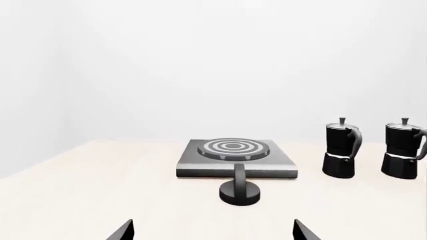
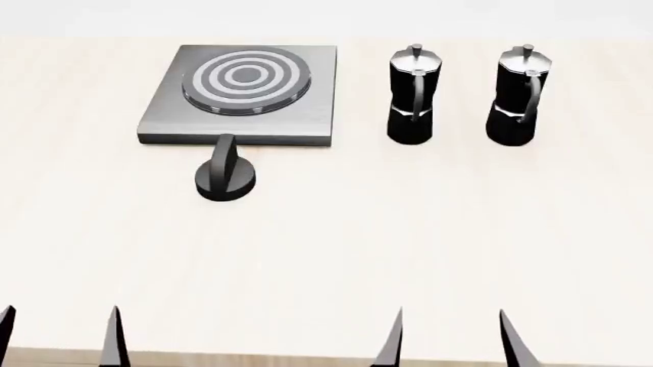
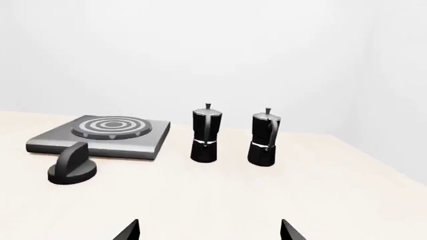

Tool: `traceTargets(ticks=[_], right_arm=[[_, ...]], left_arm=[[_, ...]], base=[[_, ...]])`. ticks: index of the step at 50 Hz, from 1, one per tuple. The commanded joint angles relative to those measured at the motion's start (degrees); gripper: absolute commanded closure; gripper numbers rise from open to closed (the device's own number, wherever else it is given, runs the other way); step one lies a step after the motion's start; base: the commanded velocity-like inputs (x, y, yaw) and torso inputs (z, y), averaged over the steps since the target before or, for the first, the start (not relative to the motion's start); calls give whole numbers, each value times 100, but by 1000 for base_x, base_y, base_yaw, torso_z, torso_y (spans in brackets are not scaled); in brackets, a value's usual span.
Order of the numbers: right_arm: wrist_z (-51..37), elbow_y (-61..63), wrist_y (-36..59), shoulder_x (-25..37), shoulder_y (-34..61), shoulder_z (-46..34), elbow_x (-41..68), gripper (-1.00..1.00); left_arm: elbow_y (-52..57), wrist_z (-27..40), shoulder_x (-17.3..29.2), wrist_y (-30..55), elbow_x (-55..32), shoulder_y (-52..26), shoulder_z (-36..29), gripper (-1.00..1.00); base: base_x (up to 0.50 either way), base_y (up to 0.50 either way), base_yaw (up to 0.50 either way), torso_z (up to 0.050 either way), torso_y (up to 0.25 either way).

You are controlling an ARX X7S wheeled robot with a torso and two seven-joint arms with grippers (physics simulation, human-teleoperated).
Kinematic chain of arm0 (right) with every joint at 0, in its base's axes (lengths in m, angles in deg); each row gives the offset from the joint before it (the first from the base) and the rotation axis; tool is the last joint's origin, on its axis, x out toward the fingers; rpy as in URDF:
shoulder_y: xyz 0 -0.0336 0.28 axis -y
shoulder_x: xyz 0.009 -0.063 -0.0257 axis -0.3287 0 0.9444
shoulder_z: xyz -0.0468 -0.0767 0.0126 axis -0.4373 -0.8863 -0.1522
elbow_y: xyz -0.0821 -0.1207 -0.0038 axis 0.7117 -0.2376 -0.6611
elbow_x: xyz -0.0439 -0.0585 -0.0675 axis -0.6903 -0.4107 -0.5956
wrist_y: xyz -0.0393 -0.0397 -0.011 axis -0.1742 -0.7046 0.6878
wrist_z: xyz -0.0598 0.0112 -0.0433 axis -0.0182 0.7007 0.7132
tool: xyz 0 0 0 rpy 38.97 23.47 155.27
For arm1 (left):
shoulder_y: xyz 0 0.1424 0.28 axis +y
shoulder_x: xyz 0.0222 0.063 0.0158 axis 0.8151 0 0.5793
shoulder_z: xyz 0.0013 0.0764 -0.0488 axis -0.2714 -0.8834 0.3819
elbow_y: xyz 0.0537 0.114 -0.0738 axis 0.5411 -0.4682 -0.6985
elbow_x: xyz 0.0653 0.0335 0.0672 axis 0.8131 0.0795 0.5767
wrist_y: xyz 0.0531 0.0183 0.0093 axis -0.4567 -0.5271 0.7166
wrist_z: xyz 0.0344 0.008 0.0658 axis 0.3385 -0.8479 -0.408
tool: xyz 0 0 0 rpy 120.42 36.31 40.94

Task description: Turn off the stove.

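Both claws sit nearest the camera at the bench (image 2: 326, 260) front edge, left claw (image 2: 60, 336) and right claw (image 2: 449, 336), each spread wide and holding nothing. Well ahead of the left claw lies the knob (image 2: 225, 177), just in front of the stove (image 2: 245, 92), so that arm appears best placed to reach it. Two moka pots (image 2: 414, 95) stand to the stove's right, apart from the knob.

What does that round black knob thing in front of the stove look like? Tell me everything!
The round black knob is a flat dark disc with a tall ridge standing across its top for gripping. It looks like matte plastic. It sits on the pale table, just in front of the grey metal stove slab, near its front edge. Neither gripper touches it.
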Motion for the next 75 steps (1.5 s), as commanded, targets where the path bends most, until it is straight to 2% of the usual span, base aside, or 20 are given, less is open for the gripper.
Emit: traceTargets(ticks=[1, 10, 40, 75], right_arm=[[-119, 836, 492, 112, 16, -77, -72, -100], [-186, 1403, 784, 196, 39, -117, -131, -100], [-371, 2322, 973, 437, -21, -233, -285, -100], [-535, 2426, 792, 634, -69, -371, -270, -100]], left_arm=[[800, 76, 160, 422, -296, 107, 102, -100], [1500, 101, 298, 748, -671, 207, 241, -100], [2551, 385, 618, 1328, -1343, 278, 550, -100], [2765, 611, 786, 1275, -1452, 336, 551, -100]], base=[[0, 0, 0, 0, 0], [0, 0, 0, 0, 0], [0, 0, 0, 0, 0], [43, 0, 0, 0, 0]])
